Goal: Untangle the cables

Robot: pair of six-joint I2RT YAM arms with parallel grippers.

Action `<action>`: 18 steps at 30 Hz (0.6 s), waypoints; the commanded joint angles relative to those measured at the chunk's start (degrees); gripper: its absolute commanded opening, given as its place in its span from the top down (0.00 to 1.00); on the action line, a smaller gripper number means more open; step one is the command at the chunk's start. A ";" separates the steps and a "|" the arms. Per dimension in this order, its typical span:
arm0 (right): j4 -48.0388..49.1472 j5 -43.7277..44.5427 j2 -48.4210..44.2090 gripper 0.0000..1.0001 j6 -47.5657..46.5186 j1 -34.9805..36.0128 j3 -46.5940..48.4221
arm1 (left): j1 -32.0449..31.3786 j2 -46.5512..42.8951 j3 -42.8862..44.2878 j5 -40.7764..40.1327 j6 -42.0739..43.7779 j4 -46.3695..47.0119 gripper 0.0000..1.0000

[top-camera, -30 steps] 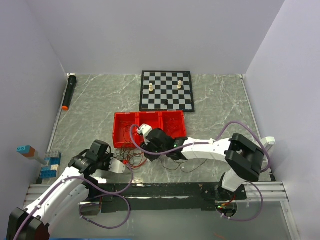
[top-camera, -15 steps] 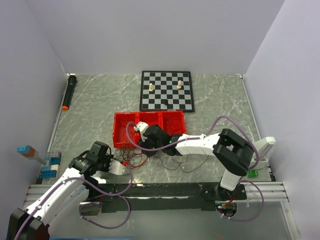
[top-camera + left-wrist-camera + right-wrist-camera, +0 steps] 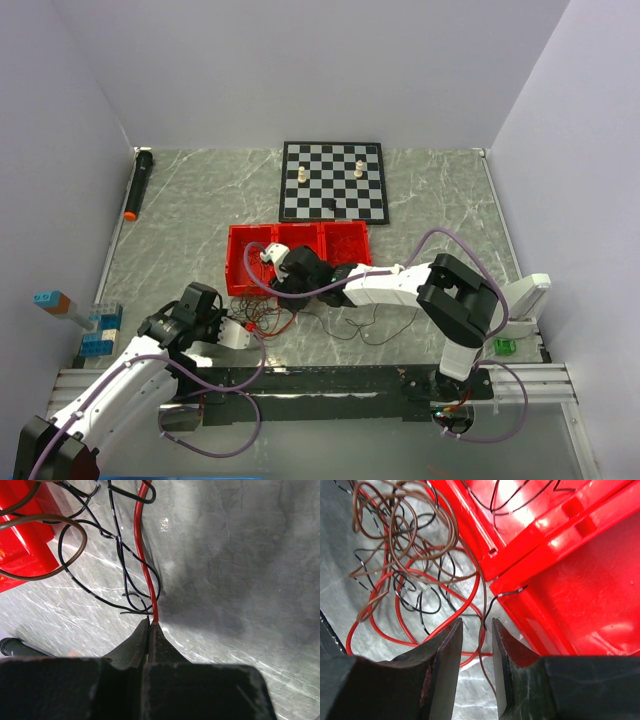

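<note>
While left jaws clamp red wire (image 3: 144,555), right jaws gape around brown strand (image 3: 481,630). Pulling could cinch the cables (image 3: 405,555)

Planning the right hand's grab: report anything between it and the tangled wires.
Nothing visible does. The right hand hangs open over the tangle of thin red, brown and black wires; the red plastic tray lies beside it.

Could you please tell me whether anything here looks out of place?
Yes: the cables lie tangled in front of the red bin, and a black strand runs over its wall into a compartment.
</note>
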 commanded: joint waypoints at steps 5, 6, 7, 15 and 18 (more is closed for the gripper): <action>-1.51 -0.45 -0.55 0.63 0.22 0.06 0.16 | 0.32 -0.15 0.84 0.41 0.39 0.30 0.99; -1.70 -0.45 -0.29 0.63 0.22 0.06 0.16 | 0.23 -0.15 0.84 0.50 0.48 0.30 0.99; -1.96 -0.45 -0.20 0.62 0.22 -0.03 0.25 | 0.32 -0.23 0.84 0.50 0.39 0.30 0.99; -2.32 -0.89 1.55 0.59 -0.13 -0.03 -0.19 | 0.23 -0.06 1.37 0.41 0.04 -0.14 0.99; -2.05 -0.80 2.17 0.58 -0.31 -0.03 0.25 | 0.32 0.38 1.46 0.50 -0.14 0.21 0.99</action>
